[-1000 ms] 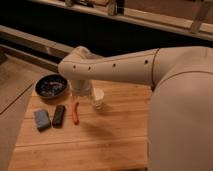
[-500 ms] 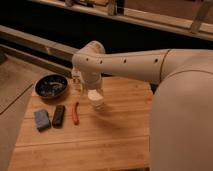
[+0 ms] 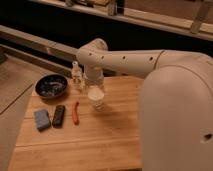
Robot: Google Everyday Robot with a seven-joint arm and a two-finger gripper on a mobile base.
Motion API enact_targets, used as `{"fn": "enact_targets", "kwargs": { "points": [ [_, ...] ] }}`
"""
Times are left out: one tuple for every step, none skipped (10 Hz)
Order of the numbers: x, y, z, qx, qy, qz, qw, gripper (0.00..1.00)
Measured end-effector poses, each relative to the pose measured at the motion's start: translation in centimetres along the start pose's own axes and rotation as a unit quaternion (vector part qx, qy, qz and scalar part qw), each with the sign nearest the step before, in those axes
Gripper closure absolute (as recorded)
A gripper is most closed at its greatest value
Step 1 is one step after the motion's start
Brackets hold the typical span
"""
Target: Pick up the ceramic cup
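The ceramic cup [image 3: 96, 98] is small and white and stands upright near the back middle of the wooden table [image 3: 115, 140]. My gripper [image 3: 94, 84] hangs straight down from the white arm, right over the cup's rim. Its lower end is still well above the cup and leaves the rim in full view. The cup's base looks level with the tabletop.
A small clear bottle [image 3: 76, 75] stands just left of the cup. A dark round bowl [image 3: 51, 86] is further left. A blue sponge [image 3: 42, 120], a black bar [image 3: 59, 115] and an orange stick [image 3: 75, 112] lie in front. The robot's white body [image 3: 175, 120] fills the right.
The arm's elbow has swung up and to the right, and the gripper now hangs more upright over the cup. The cup has stayed in nearly the same spot.
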Motion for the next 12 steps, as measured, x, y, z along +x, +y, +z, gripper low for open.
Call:
{"fn": "enact_targets", "kwargs": {
  "points": [
    [-0.2, 0.3, 0.3, 0.0, 0.005, -0.003, 1.0, 0.35],
    [-0.4, 0.9, 0.6, -0.002, 0.009, -0.006, 0.9999, 0.35],
    [-0.5, 1.3, 0.8, -0.004, 0.012, -0.006, 0.9999, 0.35],
    [-0.5, 1.7, 0.8, -0.006, 0.014, -0.002, 0.9999, 0.35],
    [-0.5, 2.3, 0.8, -0.009, 0.013, 0.002, 0.9999, 0.35],
    [-0.3, 2.9, 0.9, -0.013, 0.013, 0.005, 0.9998, 0.35],
    [0.1, 3.7, 1.4, -0.019, 0.018, 0.006, 0.9996, 0.35],
    [0.5, 4.2, 1.8, -0.024, 0.023, 0.008, 0.9994, 0.35],
    [1.1, 4.5, 2.8, -0.028, 0.033, 0.013, 0.999, 0.35],
    [1.4, 4.7, 3.5, -0.029, 0.04, 0.015, 0.9987, 0.35],
    [1.9, 4.8, 4.4, -0.028, 0.05, 0.015, 0.9982, 0.35],
    [2.3, 4.8, 5.2, -0.025, 0.06, 0.016, 0.9977, 0.38]
  ]
}}
